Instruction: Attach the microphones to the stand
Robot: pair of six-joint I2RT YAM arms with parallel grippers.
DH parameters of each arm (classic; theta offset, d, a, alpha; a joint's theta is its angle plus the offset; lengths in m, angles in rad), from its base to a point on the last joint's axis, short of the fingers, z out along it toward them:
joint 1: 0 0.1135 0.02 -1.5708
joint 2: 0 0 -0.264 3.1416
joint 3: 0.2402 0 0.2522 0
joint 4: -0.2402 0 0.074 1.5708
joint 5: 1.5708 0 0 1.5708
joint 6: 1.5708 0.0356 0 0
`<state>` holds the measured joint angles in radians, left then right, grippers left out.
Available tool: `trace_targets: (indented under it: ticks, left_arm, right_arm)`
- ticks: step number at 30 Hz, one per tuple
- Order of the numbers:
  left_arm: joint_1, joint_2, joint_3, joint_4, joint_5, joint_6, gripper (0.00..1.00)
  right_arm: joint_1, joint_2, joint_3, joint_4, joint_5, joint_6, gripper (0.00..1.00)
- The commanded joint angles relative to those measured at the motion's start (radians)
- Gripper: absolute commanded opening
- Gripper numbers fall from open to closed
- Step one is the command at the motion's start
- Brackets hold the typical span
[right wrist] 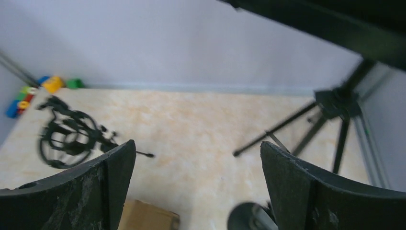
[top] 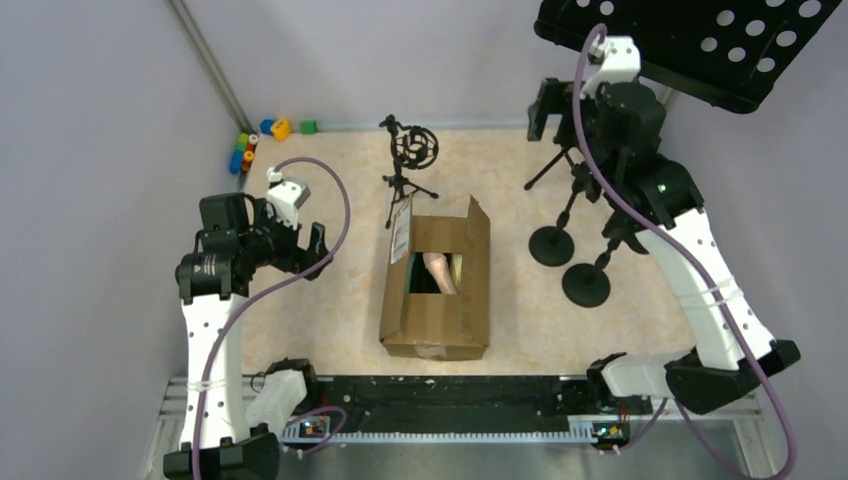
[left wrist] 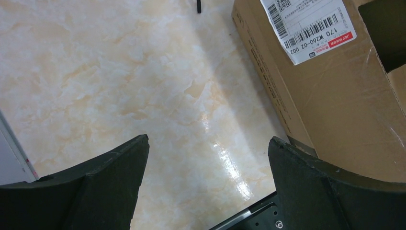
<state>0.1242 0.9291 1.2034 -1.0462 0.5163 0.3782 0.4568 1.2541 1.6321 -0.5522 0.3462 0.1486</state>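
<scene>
A single microphone (top: 438,271) shows, a pale peach-pink stick lying inside the cardboard box (top: 436,322) and seen through the dark gap between its flaps; any others in there are hidden. The box sits at the middle of the desk (top: 330,200), its white shipping label (left wrist: 311,28) hanging over the far left edge. Just behind the box stands the shock-mount stand (top: 409,152) – a small black tripod with a ring cradle on top, which carries nothing; in the right wrist view it appears blurred at the left (right wrist: 67,139). To the right of the box two round-base stands (top: 568,265) stand close together, their black discs flat on the desk. Beyond them a tripod (right wrist: 335,108) carries a perforated black music tray (top: 700,40) in the far right corner. A cluster of coloured blocks (top: 258,137) lies in the far left corner against the wall. The left arm (top: 210,330) is folded at the left of the box, and the left jaws hang well above bare marbled desk beside the box's left wall, spread wide with nothing between them. The right arm (top: 700,285) reaches far back toward the music tray – the right jaws are raised well above the desk, also spread wide and holding nothing.
</scene>
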Motion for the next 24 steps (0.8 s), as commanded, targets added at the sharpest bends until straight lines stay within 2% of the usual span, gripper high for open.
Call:
trace_targets:
  ticks: [1, 6, 12, 18, 24]
  left_arm:
    - [-0.003, -0.049, -0.034, 0.045, 0.001, -0.021, 0.99]
    - [-0.003, -0.068, -0.040, 0.035, -0.019, -0.023, 0.99]
    - [-0.003, -0.082, -0.041, 0.016, -0.047, -0.005, 0.99]
    - [-0.003, -0.083, -0.040, 0.005, -0.072, 0.008, 0.99]
    - [-0.003, -0.080, -0.039, 0.002, -0.074, 0.008, 0.99]
  right_arm:
    - [0.121, 0.153, 0.233, -0.058, -0.083, -0.051, 0.99]
    - [0.244, 0.381, 0.430, -0.084, -0.154, -0.088, 0.99]
    - [0.304, 0.618, 0.598, -0.099, -0.207, -0.091, 0.99]
    - [0.335, 0.730, 0.681, -0.079, -0.193, -0.122, 0.99]
    - [0.337, 0.789, 0.685, -0.038, -0.175, -0.130, 0.99]
